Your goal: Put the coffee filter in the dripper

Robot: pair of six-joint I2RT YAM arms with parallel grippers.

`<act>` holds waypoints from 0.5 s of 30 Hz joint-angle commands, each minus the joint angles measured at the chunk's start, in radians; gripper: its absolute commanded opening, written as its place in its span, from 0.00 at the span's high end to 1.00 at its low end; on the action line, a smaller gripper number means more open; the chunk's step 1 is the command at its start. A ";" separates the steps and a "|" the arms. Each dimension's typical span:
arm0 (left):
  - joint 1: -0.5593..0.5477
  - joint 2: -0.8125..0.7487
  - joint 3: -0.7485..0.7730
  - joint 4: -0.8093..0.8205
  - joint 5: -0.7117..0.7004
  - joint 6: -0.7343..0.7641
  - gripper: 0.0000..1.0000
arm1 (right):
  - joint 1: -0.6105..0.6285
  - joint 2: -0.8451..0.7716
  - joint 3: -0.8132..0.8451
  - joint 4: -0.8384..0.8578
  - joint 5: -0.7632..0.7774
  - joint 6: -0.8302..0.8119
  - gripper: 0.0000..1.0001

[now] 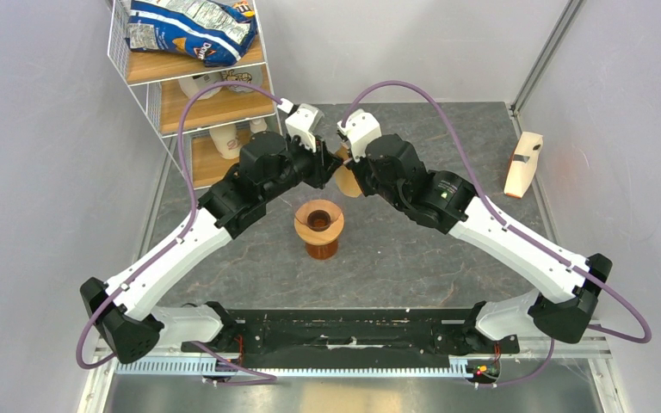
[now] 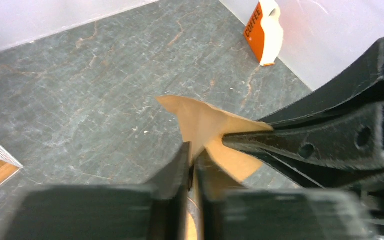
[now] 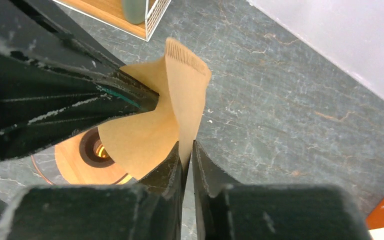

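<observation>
**Position.** The coffee filter [image 2: 205,125] hangs in the air between the two arms, above the dripper [image 1: 304,219] and slightly to its far side. It is not yet in the ring.

**Grip.** The left gripper [image 2: 192,155] is closed narrow, with one flap of the paper pinched between its fingers. The right gripper [image 3: 187,150] is closed narrow on another flap. A hold at two separate points probably serves to spread the flat fan into a cone. A single pinch would likely leave it flat, and it would not seat in the hole.

**Materials.**
- **Filter:** thin, matte tan paper with a ribbed, crimped seam along one edge. It curls and buckles between the fingers, so expect it to bend freely and to tear under a hard pull.
- **Dripper:** a smooth round ring of light wood with a dark centre hole. It sits on top of an amber glass vessel [image 1: 320,248].
- **Table [image 1: 447,258]:** dark grey with a stone-like veined surface.
- **Fingers:** black, rigid and scuffed
</observation>
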 commanded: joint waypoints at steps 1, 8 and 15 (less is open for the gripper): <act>0.010 0.000 0.049 0.023 0.000 -0.052 0.98 | 0.007 -0.012 0.050 0.052 0.031 -0.008 0.70; 0.113 -0.017 0.006 0.138 0.178 -0.354 0.98 | 0.004 -0.060 -0.031 0.175 0.196 -0.034 0.42; 0.153 -0.009 0.008 0.169 0.237 -0.485 0.98 | 0.004 -0.078 -0.092 0.251 0.182 -0.026 0.45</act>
